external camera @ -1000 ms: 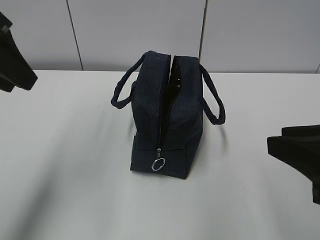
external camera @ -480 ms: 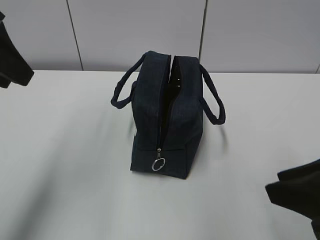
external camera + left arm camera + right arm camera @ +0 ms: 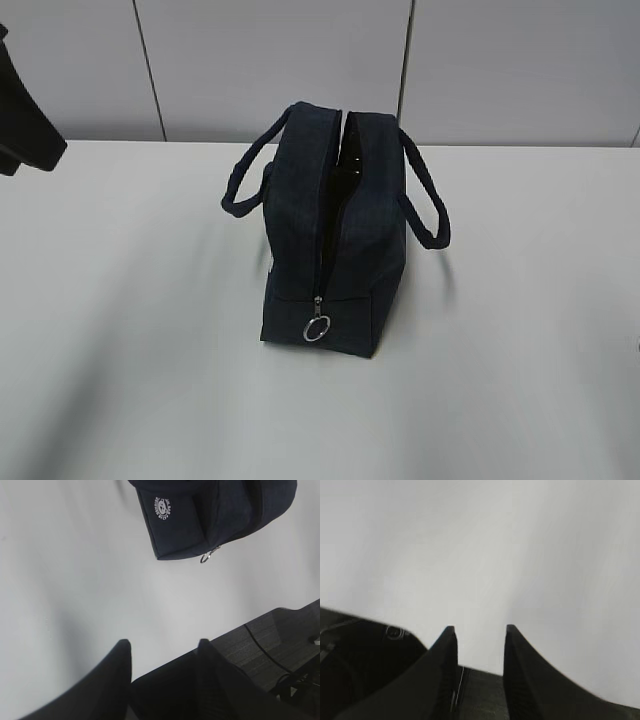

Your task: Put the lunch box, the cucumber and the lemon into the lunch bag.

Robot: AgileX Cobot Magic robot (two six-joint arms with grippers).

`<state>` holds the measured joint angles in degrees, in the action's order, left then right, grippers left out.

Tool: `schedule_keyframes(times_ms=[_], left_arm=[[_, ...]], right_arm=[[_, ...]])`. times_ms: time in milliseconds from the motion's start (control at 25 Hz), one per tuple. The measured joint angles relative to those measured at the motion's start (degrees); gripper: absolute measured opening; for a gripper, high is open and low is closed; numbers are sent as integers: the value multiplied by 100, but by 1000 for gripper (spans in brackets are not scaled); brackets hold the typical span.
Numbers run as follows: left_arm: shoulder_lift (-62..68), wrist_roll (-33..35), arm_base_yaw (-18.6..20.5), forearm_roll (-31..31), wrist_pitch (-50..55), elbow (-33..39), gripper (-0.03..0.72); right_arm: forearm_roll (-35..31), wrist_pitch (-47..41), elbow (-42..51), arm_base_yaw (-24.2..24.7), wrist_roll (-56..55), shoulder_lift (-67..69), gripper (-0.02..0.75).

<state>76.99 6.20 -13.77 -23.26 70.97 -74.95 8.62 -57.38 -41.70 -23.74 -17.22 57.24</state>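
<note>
The dark navy lunch bag point(image 3: 335, 235) stands upright mid-table with its top zipper parted and its ring pull point(image 3: 317, 329) hanging at the near end. The left wrist view shows the bag point(image 3: 215, 510) at the top, with a white emblem on its side. My left gripper point(image 3: 163, 647) hovers well short of it, over the table edge, open with nothing between its fingers. My right gripper point(image 3: 480, 630) is also open and empty above bare white table. The lunch box, the cucumber and the lemon are out of view.
Part of my left arm point(image 3: 22, 115) shows at the far left edge of the exterior view. The table's front edge and the dark floor with cables point(image 3: 285, 650) lie beside my left gripper. A dark housing point(image 3: 360, 665) sits lower left in the right wrist view.
My right arm has dropped down and out of the exterior view at the lower right. My left arm has drawn back slightly toward the upper left. The bag has not moved.
</note>
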Motion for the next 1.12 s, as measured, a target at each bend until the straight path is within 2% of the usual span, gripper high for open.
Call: schedule_keyframes(times_ms=[160, 240, 360, 400, 480, 640, 760, 920, 1120], left_arm=[[0, 0, 0, 21, 0, 0, 290], [0, 0, 0, 18, 0, 0, 290], [0, 0, 0, 18, 0, 0, 290], [0, 0, 0, 18, 0, 0, 290], [0, 0, 0, 18, 0, 0, 290], [0, -13, 0, 18, 0, 0, 290], [0, -58, 0, 23, 4, 0, 290], [0, -129, 0, 23, 4, 0, 290], [0, -176, 0, 23, 4, 0, 290]], right_arm=[[1232, 893, 512, 0, -1563, -220, 239], [1811, 1087, 692, 0, -1958, -361, 239], [1998, 1568, 804, 0, -1868, -646, 239], [1830, 1794, 803, 0, -1679, -746, 239], [1039, 2138, 803, 0, -866, -856, 239], [-1317, 2168, 803, 0, 1298, -769, 239], [-2576, 2460, 907, 0, 2199, -602, 239], [-3283, 2887, 1220, 0, 2768, -444, 239], [-4047, 2939, 1393, 0, 3863, -273, 239]])
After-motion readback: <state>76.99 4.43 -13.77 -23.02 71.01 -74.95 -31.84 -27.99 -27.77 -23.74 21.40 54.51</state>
